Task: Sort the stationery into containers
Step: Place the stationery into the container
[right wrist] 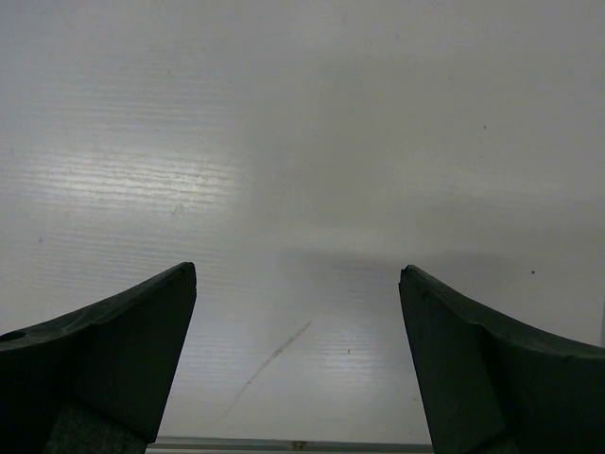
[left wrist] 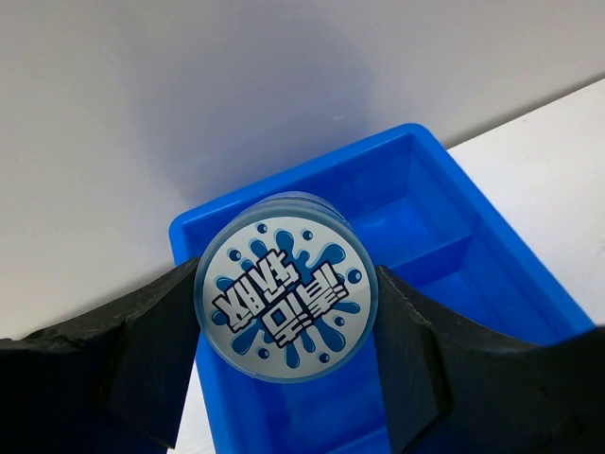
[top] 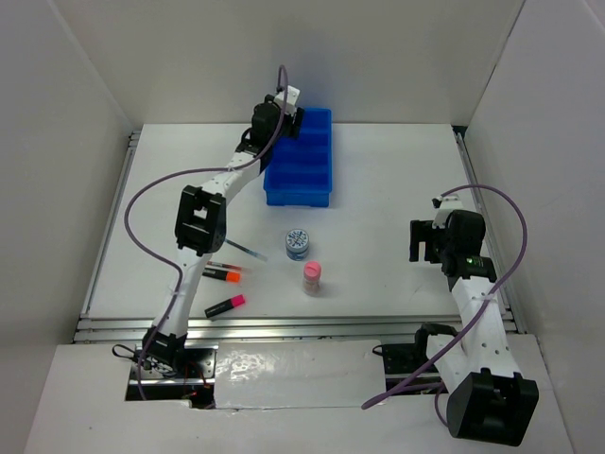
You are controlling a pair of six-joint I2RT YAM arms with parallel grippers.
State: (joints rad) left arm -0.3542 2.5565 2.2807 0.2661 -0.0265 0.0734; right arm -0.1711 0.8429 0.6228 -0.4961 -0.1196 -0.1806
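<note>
white table (top: 397, 189), roll (left wrist: 285, 284) gripped in left pincer (left wrist: 286, 326) over blue tray (left wrist: 515, 274)

In your left wrist view, the fingers (left wrist: 142, 350) and tray (left wrist: 425, 227) run off the bottom edge, and the roll (left wrist: 285, 286) hides the tray floor behind it. From above, the left arm (top: 267, 118) covers that roll and the tray's far-left corner.

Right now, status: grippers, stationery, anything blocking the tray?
Left gripper shut on patterned roll, over far end of blue tray. Right gripper open, empty. Unsorted on table: second roll, pink cylinder, orange highlighter, pink highlighter. Nothing blocking drop.
</note>
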